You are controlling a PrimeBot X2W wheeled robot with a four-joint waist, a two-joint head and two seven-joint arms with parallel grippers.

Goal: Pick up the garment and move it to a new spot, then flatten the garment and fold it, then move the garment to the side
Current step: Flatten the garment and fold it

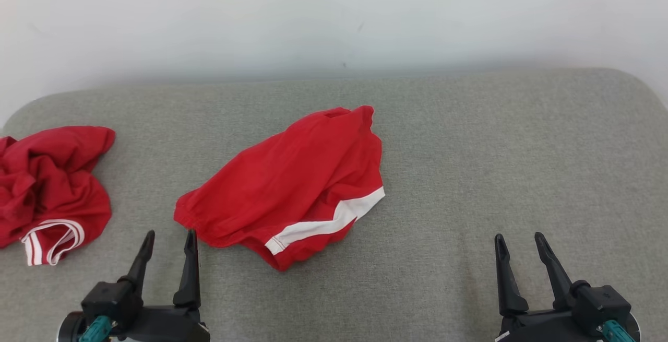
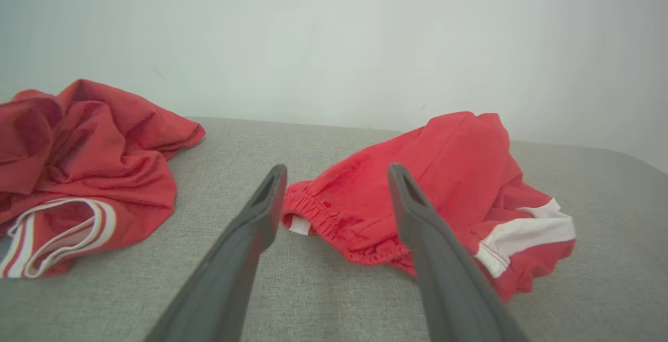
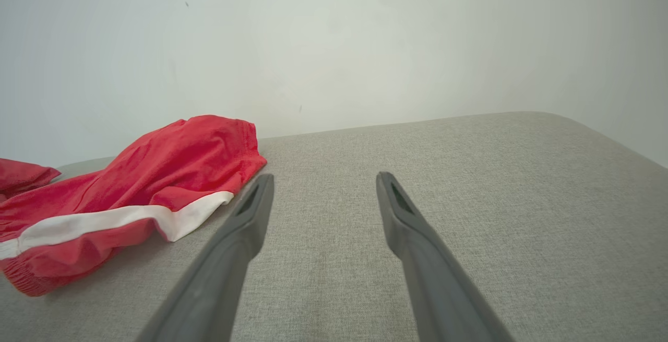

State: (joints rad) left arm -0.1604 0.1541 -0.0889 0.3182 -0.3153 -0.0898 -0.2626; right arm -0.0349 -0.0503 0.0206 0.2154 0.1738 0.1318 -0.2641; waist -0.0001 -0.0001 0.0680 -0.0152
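The garment (image 1: 292,190), red shorts with a white side stripe, lies loosely bunched in the middle of the grey padded table (image 1: 469,175). My left gripper (image 1: 171,237) stands open at the lower left, its tips just short of the shorts' elastic waistband corner (image 2: 313,211), touching nothing. In the left wrist view that gripper (image 2: 336,172) frames the waistband. My right gripper (image 1: 519,240) is open at the lower right over bare table. In the right wrist view the right gripper (image 3: 322,180) has the shorts (image 3: 130,196) off to its left.
A second red garment with white striped trim (image 1: 49,190) lies crumpled at the table's left edge, and it sits left of the fingers in the left wrist view (image 2: 83,175). A pale wall (image 1: 334,18) stands behind the table. The table's right half is bare grey fabric.
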